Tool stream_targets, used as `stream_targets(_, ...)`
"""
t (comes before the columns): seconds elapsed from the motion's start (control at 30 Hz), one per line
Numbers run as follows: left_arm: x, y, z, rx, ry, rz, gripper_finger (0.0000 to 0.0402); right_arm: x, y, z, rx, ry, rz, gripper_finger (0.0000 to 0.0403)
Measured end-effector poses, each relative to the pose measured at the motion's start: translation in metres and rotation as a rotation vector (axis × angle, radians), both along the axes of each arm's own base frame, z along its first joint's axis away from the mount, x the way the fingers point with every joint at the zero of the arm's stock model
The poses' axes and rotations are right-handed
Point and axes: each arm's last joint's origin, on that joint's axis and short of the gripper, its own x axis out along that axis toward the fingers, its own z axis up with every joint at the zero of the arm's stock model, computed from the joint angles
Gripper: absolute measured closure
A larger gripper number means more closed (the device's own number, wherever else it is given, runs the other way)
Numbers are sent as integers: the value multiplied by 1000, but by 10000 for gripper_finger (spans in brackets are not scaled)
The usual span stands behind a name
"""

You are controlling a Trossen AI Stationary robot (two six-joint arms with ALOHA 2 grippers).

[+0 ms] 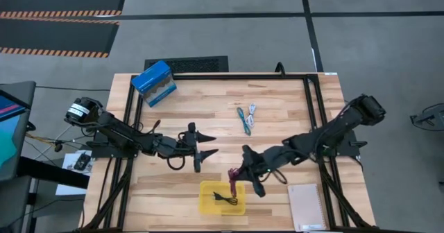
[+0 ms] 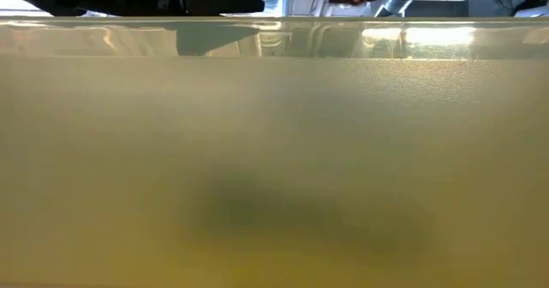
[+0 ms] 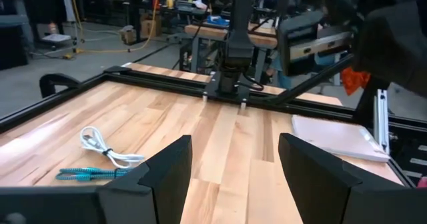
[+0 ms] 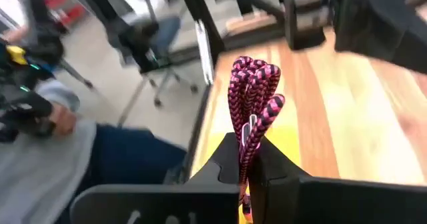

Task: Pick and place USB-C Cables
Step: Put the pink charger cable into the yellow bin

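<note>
- At the table's far left corner you have the blue box [image 1: 153, 82], well away from both arms.
- Your left gripper [image 1: 202, 148] waits over the middle of the wooden table [image 1: 277, 118], fingers spread apart and holding nothing; the left wrist view shows bare wood between them.
- Below it, near the front edge, the yellow tray [image 1: 206, 203] already holds a dark cable [image 1: 225, 199].
- Your right gripper [image 1: 243, 174] hangs just beyond the tray's far right corner, fingers clamped on the dark red cable [image 4: 252, 104], whose braided loops bunch up out of the grip.
- Farther back you see the teal cable [image 1: 242, 119] and the white cable [image 1: 252, 114] lying side by side on the wood.
- At the front right lies the white notepad [image 1: 307, 206].
</note>
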Motion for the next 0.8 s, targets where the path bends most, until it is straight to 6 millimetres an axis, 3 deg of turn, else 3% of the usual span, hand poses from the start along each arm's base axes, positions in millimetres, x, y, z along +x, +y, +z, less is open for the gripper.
stream_targets(0.33,-2,3,-5,34,60,89,189,39,8,29,-231,222,67,387)
stream_targets(0.53,-3,5,-6,26,79,122,189,62,22,20,-230,288,165,391)
stream_targets(0.8,-5,7,-10,8,127,158,189,76,27,4,-181,328,249,388)
